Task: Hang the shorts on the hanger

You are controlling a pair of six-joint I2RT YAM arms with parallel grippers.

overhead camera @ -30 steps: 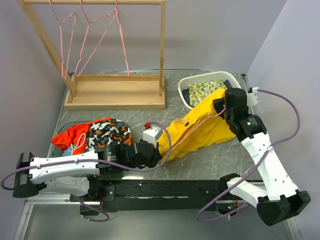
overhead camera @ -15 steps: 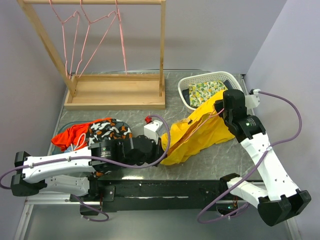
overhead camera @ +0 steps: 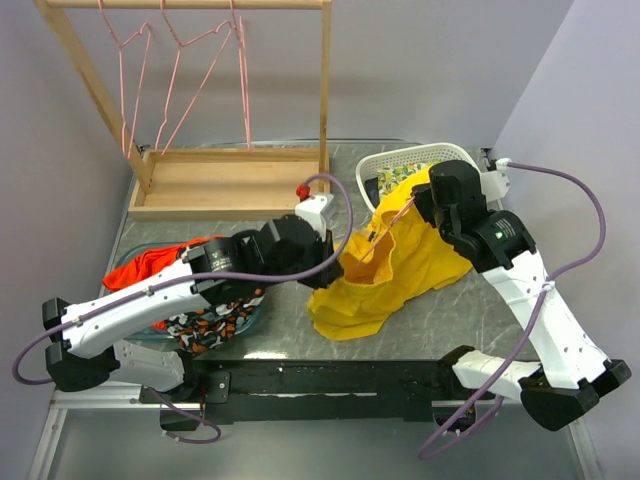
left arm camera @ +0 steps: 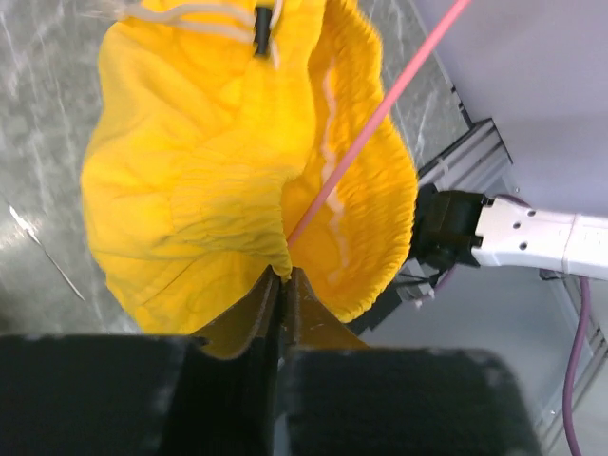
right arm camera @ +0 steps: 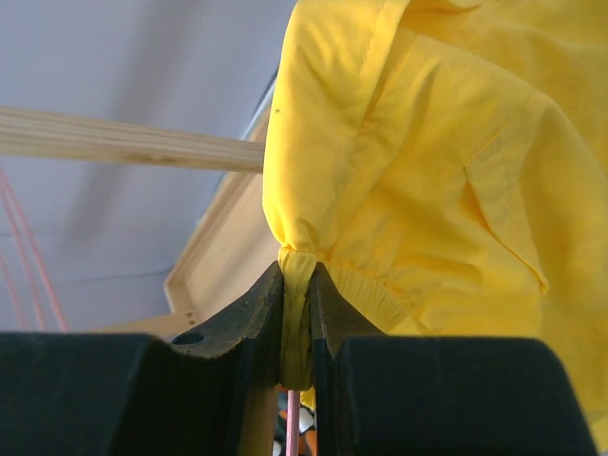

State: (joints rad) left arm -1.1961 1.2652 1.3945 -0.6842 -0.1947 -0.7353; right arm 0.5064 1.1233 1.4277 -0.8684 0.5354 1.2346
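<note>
The yellow shorts (overhead camera: 390,275) hang bunched between my two grippers, their lower part resting on the table. My left gripper (overhead camera: 330,272) is shut on a fabric edge of the shorts (left arm camera: 190,190) at its fingertips (left arm camera: 282,277). My right gripper (overhead camera: 418,200) is shut on the gathered waistband (right arm camera: 297,275). A thin pink hanger (overhead camera: 388,232) runs through the shorts between the grippers. Its wire (left arm camera: 380,114) comes down into the open waistband to the left jaws. It also shows below the right jaws (right arm camera: 293,423).
A wooden rack (overhead camera: 230,185) at the back left carries three more pink hangers (overhead camera: 170,70). A white basket (overhead camera: 440,153) with a lemon-print cloth (overhead camera: 398,177) stands behind the right gripper. A black-orange-white patterned garment (overhead camera: 205,310) lies under the left arm.
Both grippers rose and moved toward the back. The left gripper came closer to the right one, so the stretched shorts gathered into a hanging bunch.
</note>
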